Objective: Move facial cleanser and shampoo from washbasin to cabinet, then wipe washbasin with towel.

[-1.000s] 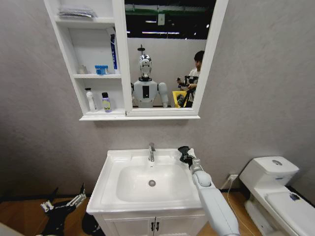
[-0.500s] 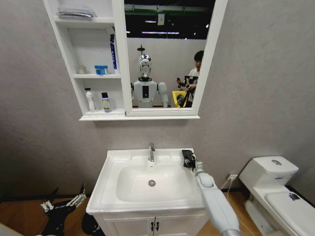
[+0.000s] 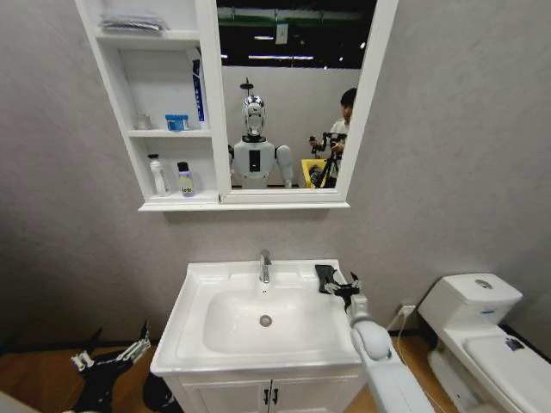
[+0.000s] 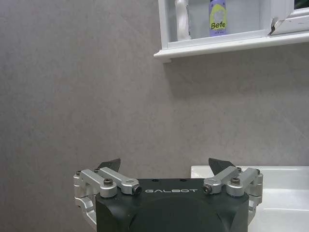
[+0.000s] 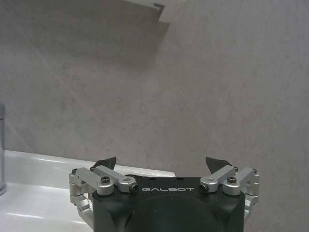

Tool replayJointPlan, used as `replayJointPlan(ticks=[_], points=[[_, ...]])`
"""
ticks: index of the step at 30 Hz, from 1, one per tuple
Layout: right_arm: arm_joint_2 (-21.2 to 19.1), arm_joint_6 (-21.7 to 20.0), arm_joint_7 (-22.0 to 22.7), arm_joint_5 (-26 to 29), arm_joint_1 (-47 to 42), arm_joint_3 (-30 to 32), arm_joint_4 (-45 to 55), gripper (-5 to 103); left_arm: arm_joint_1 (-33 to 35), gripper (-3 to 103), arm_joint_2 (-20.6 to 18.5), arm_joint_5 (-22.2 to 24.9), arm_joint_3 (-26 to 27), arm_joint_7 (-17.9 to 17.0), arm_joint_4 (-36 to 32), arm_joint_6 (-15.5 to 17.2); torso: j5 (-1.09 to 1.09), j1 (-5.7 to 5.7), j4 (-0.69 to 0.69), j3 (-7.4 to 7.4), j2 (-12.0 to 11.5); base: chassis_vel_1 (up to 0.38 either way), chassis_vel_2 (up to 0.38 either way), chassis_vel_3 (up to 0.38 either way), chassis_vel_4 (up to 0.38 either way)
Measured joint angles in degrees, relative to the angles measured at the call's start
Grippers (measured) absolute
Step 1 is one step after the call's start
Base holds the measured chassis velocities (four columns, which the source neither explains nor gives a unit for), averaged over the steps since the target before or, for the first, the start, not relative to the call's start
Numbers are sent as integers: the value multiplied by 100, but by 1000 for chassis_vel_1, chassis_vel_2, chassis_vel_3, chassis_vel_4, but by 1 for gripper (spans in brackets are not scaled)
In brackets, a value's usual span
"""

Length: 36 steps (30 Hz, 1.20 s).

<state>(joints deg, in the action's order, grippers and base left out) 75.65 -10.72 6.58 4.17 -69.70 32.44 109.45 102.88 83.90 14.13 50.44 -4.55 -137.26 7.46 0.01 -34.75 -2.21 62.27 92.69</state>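
the right gripper [image 5: 161,164] has its two dark fingertips [image 5: 105,162] spread wide apart, with nothing between them. behind it is the white washbasin [image 5: 43,166] rim, and a chrome tap [image 5: 2,150] at the edge. a grey wall [image 5: 145,87] stands behind.

Right arm [image 3: 379,353]: white/grey rounded shell. Grippers: black body w/ "GALBOT" mark, silver linkages, dark screws, black fingertips [image 5: 105,162].
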Motion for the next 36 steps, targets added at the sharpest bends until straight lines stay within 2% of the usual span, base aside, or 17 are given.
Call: replayJointPlan(ticks=[1,4,9,20,23,25,28,30,31,35,36], points=[[0,0,0,0,0,0,0,100,0,100,0,0,0,0,0,0,0,0,0,0,0,0,0,0,0],[101,-137,119,-79,-859,61,1289,100,0,100,0,0,-1,0,0,0,-3,0,-1,-1,0,0,0,0,0],[191,-189,139,-172,-1341,16,1846,100,0,100,0,0,-1,0,0,0,-2,-1,0,1,0,0,0,0,0],[275,-182,167,-286,-1570,-55,2165,100,0,100,0,0,-1,0,0,0,-2,-3,1,1,-1,101,-107,-101,109],[282,-180,173,-300,-1657,-66,2253,100,0,100,0,0,-1,1,0,-1,2,-1,0,1,-1,251,-194,-214,234],[287,-156,174,-336,-1762,-73,2304,100,0,100,0,0,-1,0,0,0,-6,0,1,0,-1,250,-283,-228,245],[288,-119,174,-344,-1845,-75,2318,100,0,100,0,0,-1,0,0,0,2,-2,1,1,-2,290,-270,-252,250],[287,-93,173,-349,-1888,-76,2325,100,0,100,0,0,-1,0,0,0,-4,-1,1,1,-1,287,-279,-271,299],[287,-61,167,-362,-1923,-84,2324,100,0,100,0,0,0,0,0,0,2,-1,0,1,-1,305,-314,-287,321],[283,-23,146,-387,-1965,-123,2316,100,-1,100,0,0,-1,0,0,0,-3,-1,1,1,-1,352,-365,-323,334],[279,-16,134,-392,-1966,-129,2313,100,0,100,0,0,-1,0,0,0,3,-1,0,1,-1,382,-357,-390,354]])
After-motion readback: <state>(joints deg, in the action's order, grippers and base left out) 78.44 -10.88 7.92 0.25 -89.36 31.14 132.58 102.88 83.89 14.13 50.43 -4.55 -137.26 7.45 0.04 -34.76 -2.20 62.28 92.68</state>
